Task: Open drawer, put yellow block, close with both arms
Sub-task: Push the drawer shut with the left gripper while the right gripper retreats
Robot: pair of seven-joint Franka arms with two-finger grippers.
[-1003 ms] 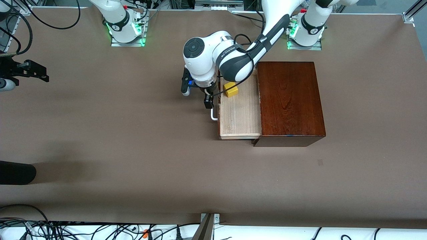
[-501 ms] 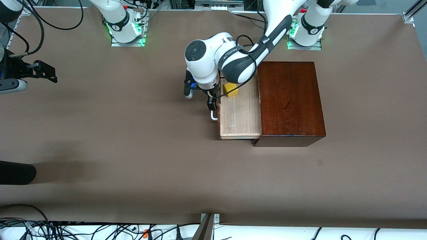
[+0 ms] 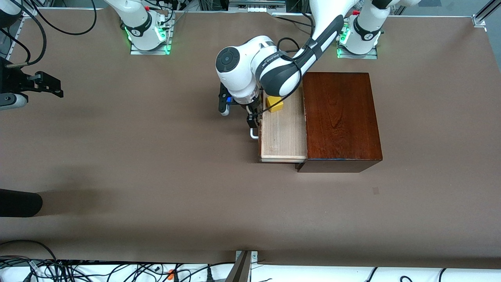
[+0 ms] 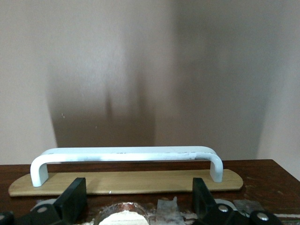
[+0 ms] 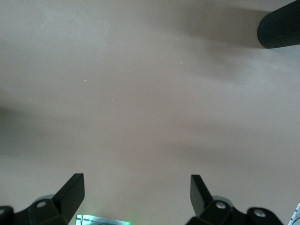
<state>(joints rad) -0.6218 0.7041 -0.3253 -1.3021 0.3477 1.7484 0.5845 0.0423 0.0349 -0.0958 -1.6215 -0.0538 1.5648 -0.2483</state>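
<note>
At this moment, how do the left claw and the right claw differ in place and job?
The left claw sits at the drawer front, fingers spread beside the white handle; the right claw hangs over bare table at the right arm's end, near nothing. The left claw works at the drawer; the right claw waits. Both are open and empty.

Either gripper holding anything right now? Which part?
Nothing is held. The left gripper is open at the drawer front, fingers apart beside the white handle, not closed on it. The right gripper is open over bare table.
</note>
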